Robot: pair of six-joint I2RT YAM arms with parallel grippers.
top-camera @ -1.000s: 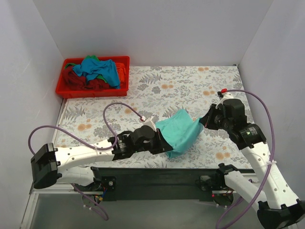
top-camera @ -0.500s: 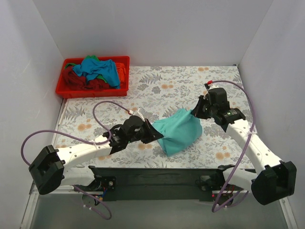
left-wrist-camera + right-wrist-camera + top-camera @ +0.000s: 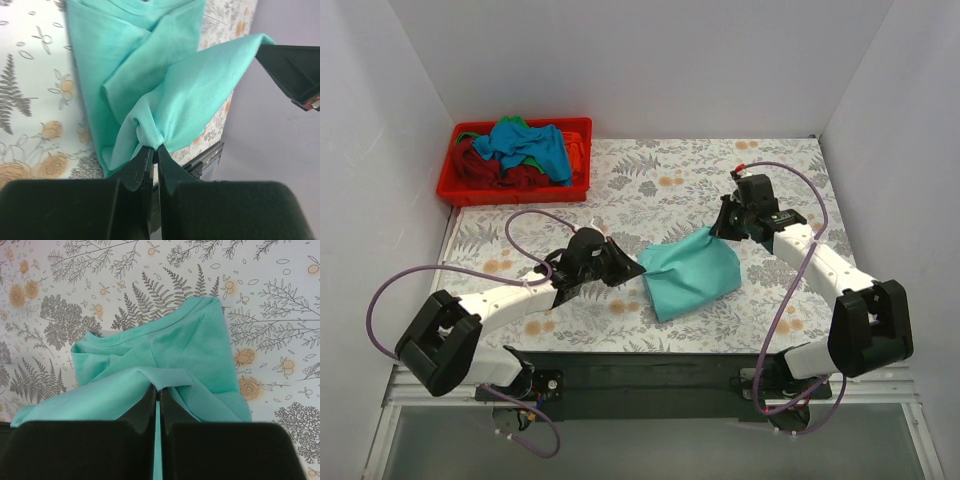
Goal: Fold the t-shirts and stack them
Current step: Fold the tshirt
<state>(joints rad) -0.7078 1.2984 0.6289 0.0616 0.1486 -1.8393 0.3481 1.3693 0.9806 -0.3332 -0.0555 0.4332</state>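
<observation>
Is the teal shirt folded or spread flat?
Folded over, not flat: the shirt lies doubled, corners pinched by the left gripper and right gripper.

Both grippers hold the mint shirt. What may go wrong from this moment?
1. The left gripper pinches only a small bunched bit of the mint t-shirt, so the cloth may slip out under tension.
2. The right gripper also grips just a thin fold, and the cloth between the two lies in uneven layers, so the fold may come out crooked.
</observation>
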